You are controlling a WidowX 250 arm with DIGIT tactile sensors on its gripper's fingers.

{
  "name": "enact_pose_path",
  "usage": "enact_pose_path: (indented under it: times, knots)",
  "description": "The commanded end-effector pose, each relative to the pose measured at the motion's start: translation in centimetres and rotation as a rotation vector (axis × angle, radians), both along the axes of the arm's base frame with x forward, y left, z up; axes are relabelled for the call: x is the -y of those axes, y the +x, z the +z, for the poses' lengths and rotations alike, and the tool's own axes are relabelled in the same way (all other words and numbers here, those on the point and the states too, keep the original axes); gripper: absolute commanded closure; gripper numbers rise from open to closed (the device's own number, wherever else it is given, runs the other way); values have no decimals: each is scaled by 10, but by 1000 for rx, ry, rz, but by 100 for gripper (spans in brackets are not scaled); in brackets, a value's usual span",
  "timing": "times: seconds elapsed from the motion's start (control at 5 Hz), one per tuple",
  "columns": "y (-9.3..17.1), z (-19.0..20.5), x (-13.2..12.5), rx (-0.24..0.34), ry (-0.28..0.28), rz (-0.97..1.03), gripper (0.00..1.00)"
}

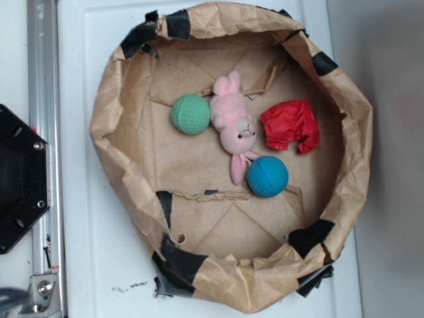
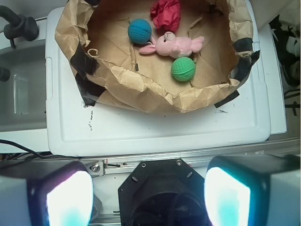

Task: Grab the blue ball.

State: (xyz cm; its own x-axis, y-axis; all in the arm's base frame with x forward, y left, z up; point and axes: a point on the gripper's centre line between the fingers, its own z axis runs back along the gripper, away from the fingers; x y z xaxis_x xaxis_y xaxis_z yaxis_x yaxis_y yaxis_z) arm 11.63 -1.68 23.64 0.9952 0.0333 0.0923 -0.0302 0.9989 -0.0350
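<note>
In the exterior view no tool shows. A crumpled brown paper basin (image 1: 112, 132), its rim patched with black tape (image 1: 175, 258), sits on a white plastic surface (image 1: 76, 199). Inside, the blue ball (image 1: 267, 176) lies on the paper floor, touching the ear of a pink plush bunny (image 1: 234, 126). The ball is round, so it has no long axis or heading; its skin is teal and finely dimpled. A green ball (image 1: 191, 114) of like size and texture rests against the bunny's other side, by its body. A wad of red crinkled material (image 1: 290, 126) lies just beside the bunny, near the blue ball but apart from it. A black hexagonal base (image 1: 16, 179) and a metal rail (image 1: 41, 99) stand at the left edge.

In the wrist view the tool (image 2: 148, 200) fills the bottom edge: two pale, glowing fingers (image 2: 68, 200) stand wide apart with nothing between them, touching nothing. It hangs above the black base, well apart from the basin. The blue ball sits at the far side of the basin, left of the red wad, beside the bunny's ear. The green ball lies nearer, below the bunny.
</note>
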Motion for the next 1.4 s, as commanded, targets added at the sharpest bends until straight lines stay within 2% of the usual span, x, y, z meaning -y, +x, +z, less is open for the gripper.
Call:
enact_pose_path:
  times: [0.0,0.2,0.4,0.6,0.8,1.2]
  knots:
    - [0,0,0,0,0,0,0]
    - [50,-41,-27,248,-37,-249,0]
    - [101,-59,-27,327,-74,-497,0]
    - [136,-73,-24,318,-81,-506,0]
    - [164,-105,-16,298,-34,-540,0]
    - [191,-166,-7,323,-23,-595,0]
